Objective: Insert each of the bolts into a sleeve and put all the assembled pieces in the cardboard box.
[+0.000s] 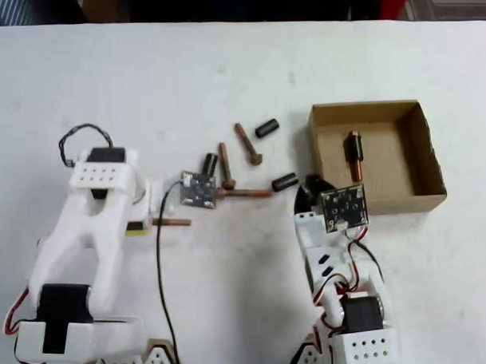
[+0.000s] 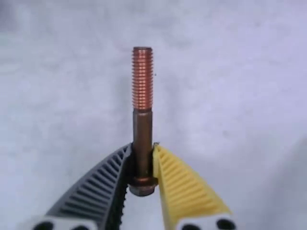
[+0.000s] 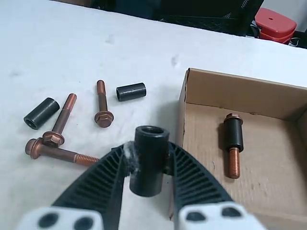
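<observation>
My left gripper (image 2: pixel 143 149) is shut on the head end of a copper bolt (image 2: pixel 142 81) whose threaded end sticks out past the fingertips; from above, this bolt (image 1: pixel 172 222) lies level just over the table. Beside the near left corner of the cardboard box (image 1: pixel 364 107), my right gripper (image 3: pixel 148 154) is shut on a black sleeve (image 3: pixel 150 136) whose open bore faces up; the high view shows that sleeve (image 1: pixel 284 181) too. One assembled bolt-and-sleeve piece (image 1: pixel 355 154) lies inside the box. Three loose bolts (image 1: pixel 224 167) (image 1: pixel 247 143) (image 1: pixel 245 193) and three loose sleeves (image 1: pixel 209 163) (image 1: pixel 266 128) lie between the arms.
The box wall (image 3: pixel 240 91) rises close beside my right gripper. A black cable (image 1: pixel 159 265) runs down the table from the left arm's camera board. Bare white table lies at the far side and the left.
</observation>
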